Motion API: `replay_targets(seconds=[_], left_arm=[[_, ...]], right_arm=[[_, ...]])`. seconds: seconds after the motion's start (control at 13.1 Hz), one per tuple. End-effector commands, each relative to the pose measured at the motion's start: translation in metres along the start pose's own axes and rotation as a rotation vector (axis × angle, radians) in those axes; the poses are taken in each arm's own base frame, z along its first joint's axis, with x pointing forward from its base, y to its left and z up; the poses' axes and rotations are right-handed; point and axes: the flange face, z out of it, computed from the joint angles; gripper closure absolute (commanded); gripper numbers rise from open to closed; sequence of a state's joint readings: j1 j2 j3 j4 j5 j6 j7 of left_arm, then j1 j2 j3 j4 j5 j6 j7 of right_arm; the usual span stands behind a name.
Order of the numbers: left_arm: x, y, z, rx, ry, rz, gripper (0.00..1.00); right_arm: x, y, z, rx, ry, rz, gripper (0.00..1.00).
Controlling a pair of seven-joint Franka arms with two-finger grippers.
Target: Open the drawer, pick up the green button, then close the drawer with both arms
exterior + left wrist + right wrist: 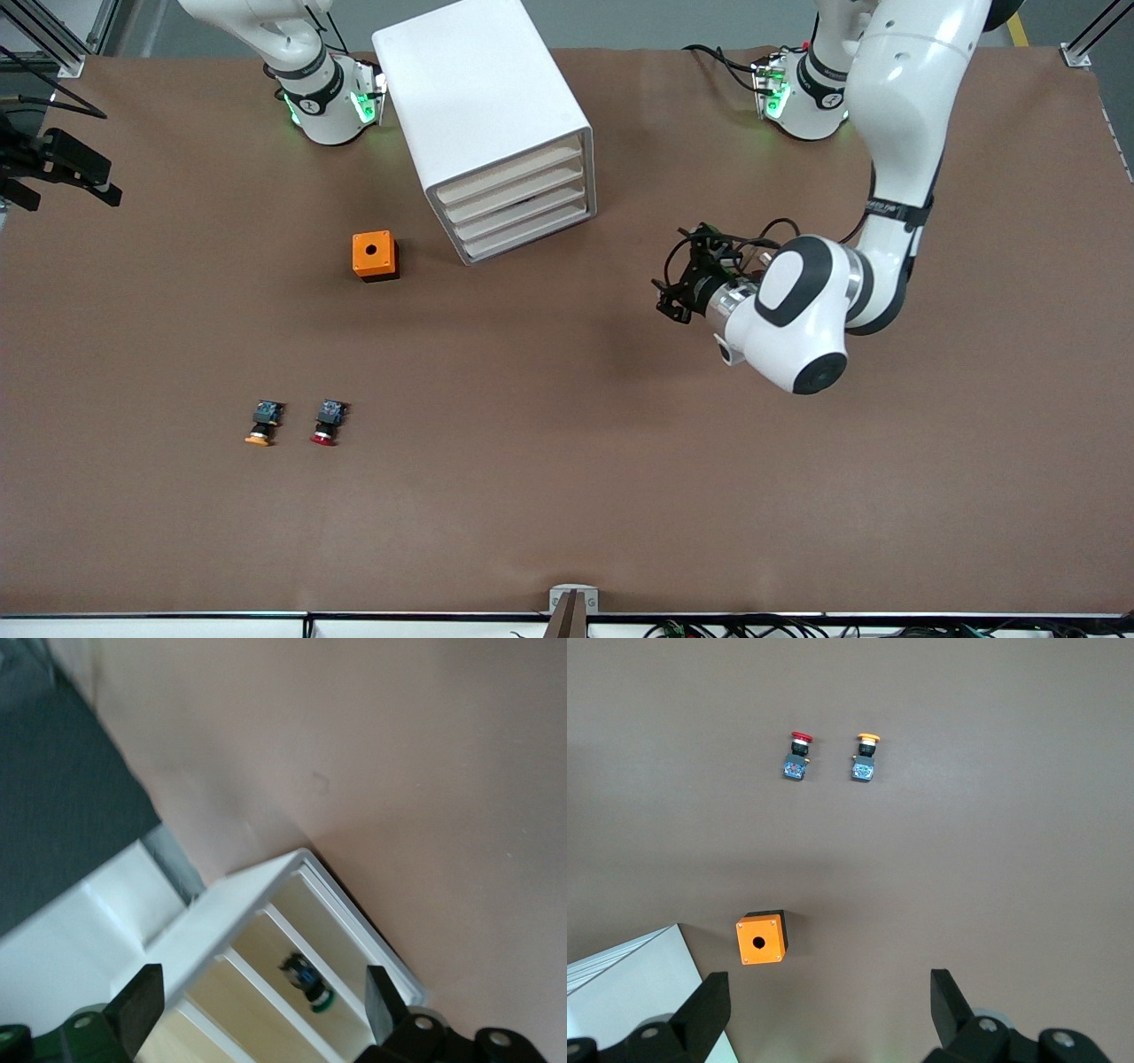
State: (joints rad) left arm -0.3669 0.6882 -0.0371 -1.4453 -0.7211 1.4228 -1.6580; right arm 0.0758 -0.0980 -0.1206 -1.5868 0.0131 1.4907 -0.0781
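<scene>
drawer shut; left gripper and right gripper both open, empty.

Cabinet with closed drawers
Orange box beside it; left gripper hovers nearby, toward the left arm's end.

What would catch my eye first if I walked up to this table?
Probably the white cabinet of four stacked drawers near the robots' bases, with the left gripper hanging open over bare table toward its own arm's end. Next, the orange box beside the cabinet, and the red-capped and orange-capped buttons nearer the front camera.
</scene>
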Motion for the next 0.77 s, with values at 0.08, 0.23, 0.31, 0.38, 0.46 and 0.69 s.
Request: replay_targets(seconds=[0.08, 0.23, 0.31, 0.38, 0.46, 0.69], left_arm=[[0.000, 0.043, 0.035, 0.090, -0.130, -0.270, 0.00], [-0.004, 0.057, 0.068, 0.161, -0.166, -0.353, 0.00], [-0.008, 0.060, 0.087, 0.194, -0.157, -0.376, 0.00], [-0.012, 0.064, 0.107, 0.231, -0.155, -0.395, 0.00], [-0.013, 0.068, 0.121, 0.260, -0.168, -0.413, 0.00], [-0.018, 0.077, 0.166, 0.337, -0.178, -0.487, 0.04]], right_arm=[[-0.006, 0.002, -0.004, -0.012, 0.003, -0.006, 0.00], [-0.006, 0.002, -0.004, -0.012, 0.003, -0.006, 0.00], [-0.007, 0.002, -0.005, -0.012, 0.005, -0.006, 0.00], [-0.007, 0.002, -0.005, -0.013, 0.006, -0.006, 0.00], [-0.006, 0.003, -0.005, -0.018, 0.009, -0.007, 0.00], [-0.005, 0.003, -0.005, -0.060, 0.010, -0.005, 0.00]])
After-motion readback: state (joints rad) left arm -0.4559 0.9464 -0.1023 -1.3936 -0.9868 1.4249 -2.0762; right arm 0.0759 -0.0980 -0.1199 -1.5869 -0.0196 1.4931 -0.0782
